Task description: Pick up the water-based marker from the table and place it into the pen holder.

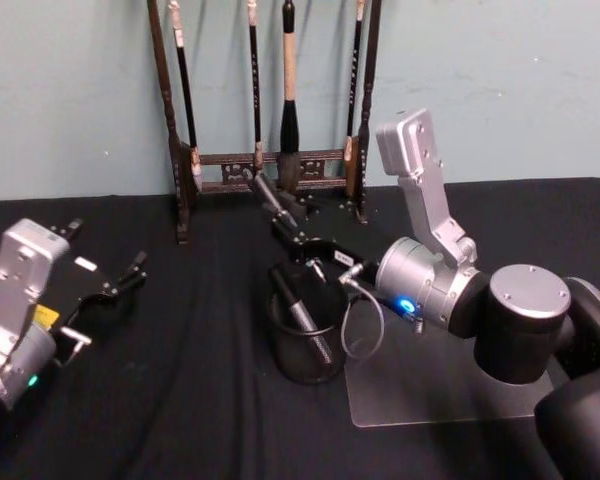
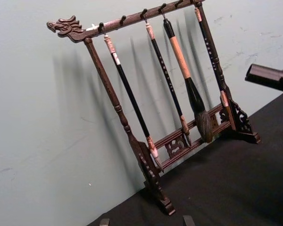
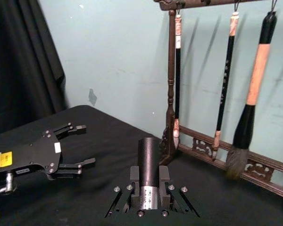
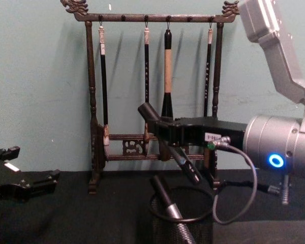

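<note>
My right gripper (image 1: 298, 236) is shut on the water-based marker (image 1: 272, 199), a dark pen held tilted above the pen holder (image 1: 307, 372), a black mesh cup on the table (image 1: 160, 400). From the chest, the marker (image 4: 185, 163) slants down toward the pen holder (image 4: 158, 219), its lower end just above the rim, with the right gripper (image 4: 163, 130) round its upper part. The right wrist view has the marker (image 3: 148, 162) between its fingers (image 3: 164, 175). Another dark pen (image 1: 302, 312) leans inside the cup. My left gripper (image 1: 130, 276) rests open at the left.
The tall wooden brush rack (image 1: 270, 172) with hanging brushes stands against the wall just behind the cup. A dark grey mat (image 1: 430, 395) lies under the right arm. The left gripper (image 3: 78, 146) also shows in the right wrist view.
</note>
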